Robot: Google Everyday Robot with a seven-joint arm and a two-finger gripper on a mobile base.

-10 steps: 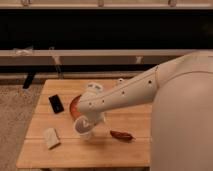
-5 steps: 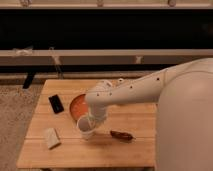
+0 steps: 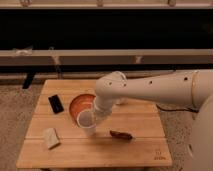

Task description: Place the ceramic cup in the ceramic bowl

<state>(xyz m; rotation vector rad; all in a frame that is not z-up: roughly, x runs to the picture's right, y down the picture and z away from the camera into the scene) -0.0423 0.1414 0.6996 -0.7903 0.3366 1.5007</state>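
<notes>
The white ceramic cup (image 3: 86, 120) is tilted with its round mouth facing the camera, at the near edge of the orange-red ceramic bowl (image 3: 79, 103). The bowl sits on the wooden table (image 3: 145, 145), left of centre. My gripper (image 3: 95, 118) reaches in from the right at the end of the white arm (image 3: 150, 90) and is shut on the cup, holding it just in front of and partly over the bowl's near rim. The arm's wrist hides the bowl's right side.
A black phone (image 3: 56, 103) lies left of the bowl. A pale sponge-like block (image 3: 50, 138) lies at the front left. A small brown object (image 3: 121, 134) lies at the front, right of the cup. A dark shelf runs behind the table.
The arm's wrist has swung up and right, and the cup has lifted slightly toward the bowl's near rim. The other objects have not moved.
</notes>
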